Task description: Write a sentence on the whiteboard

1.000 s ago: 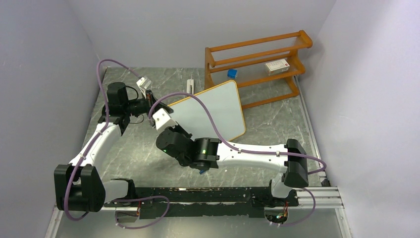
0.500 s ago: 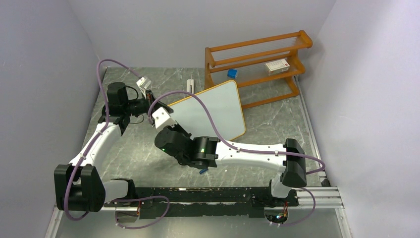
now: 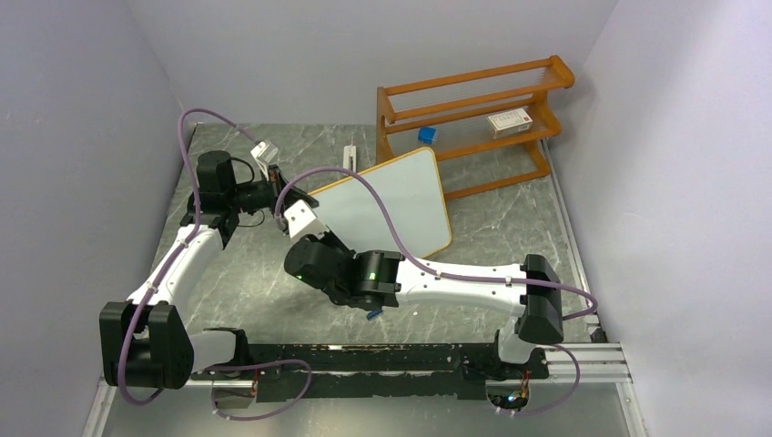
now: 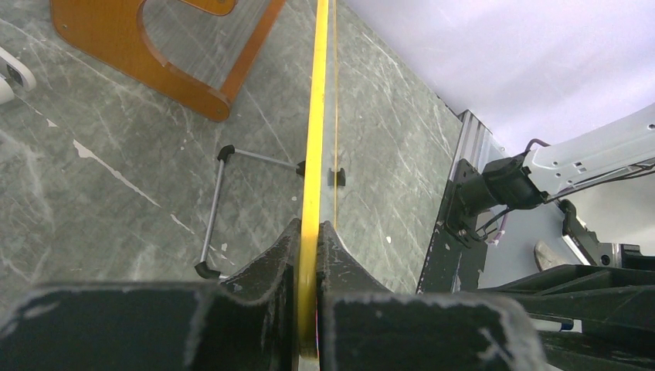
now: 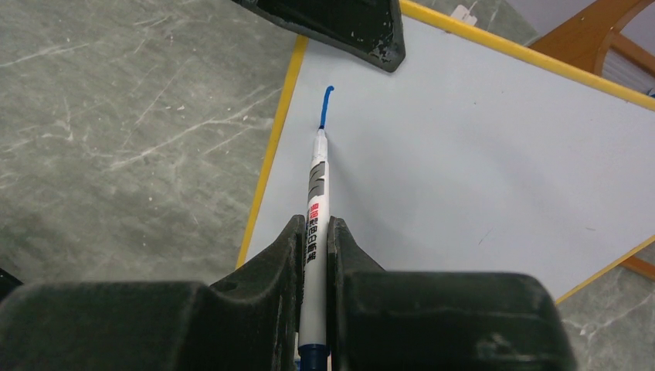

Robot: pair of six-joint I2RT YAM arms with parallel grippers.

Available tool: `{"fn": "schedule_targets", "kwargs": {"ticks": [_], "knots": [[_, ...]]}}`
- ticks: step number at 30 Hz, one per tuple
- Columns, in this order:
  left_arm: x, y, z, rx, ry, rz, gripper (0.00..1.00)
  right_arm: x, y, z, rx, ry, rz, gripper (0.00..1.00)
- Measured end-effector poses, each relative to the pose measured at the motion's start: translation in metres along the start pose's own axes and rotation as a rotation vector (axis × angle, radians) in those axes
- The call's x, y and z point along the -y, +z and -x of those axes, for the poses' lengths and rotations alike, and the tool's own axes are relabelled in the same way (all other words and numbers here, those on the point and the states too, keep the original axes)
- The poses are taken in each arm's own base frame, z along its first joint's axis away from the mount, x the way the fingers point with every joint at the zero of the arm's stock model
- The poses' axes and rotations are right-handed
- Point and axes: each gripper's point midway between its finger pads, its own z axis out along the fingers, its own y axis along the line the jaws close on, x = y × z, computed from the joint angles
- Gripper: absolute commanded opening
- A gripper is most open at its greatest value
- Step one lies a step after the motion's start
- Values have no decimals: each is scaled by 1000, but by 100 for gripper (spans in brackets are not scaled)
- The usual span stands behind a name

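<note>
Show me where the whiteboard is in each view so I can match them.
Top external: the whiteboard at centre, in front of the orange rack.
Left wrist: edge-on, its yellow frame runs up the middle; rack top left.
Right wrist: its white face fills the right; rack in top right corner.
Shared landmark: the orange rack.

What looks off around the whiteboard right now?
Nothing stands out: left fingers clamp the whiteboard by its edge; right fingers hold the marker, tip at the end of one short blue stroke.

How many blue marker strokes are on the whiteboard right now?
1: a short blue stroke near the whiteboard edge, at the marker tip. Parts out of view may hide more.
</note>
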Motion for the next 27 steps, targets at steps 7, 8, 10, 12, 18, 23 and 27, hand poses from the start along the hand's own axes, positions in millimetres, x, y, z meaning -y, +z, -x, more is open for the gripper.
{"fn": "schedule_targets", "kwargs": {"ticks": [7,8,10,12,18,23,27], "knots": [[0,0,0,0,-1,1,5,-3,-2,-10,-35,12,16,0],[0,0,0,0,-2,1,5,-3,-2,-11,-40,13,19,0],[0,0,0,0,-2,0,5,-4,-3,-13,-47,15,23,0],[0,0,0,1,-2,0,5,-5,-3,-14,-51,16,23,0],[1,0,0,1,-1,-2,5,-6,-6,-17,-29,20,19,0],[1,0,0,1,-1,-2,5,0,-12,-7,19,52,22,0],[1,0,0,1,-1,-2,5,3,-14,3,54,78,13,0]]}}
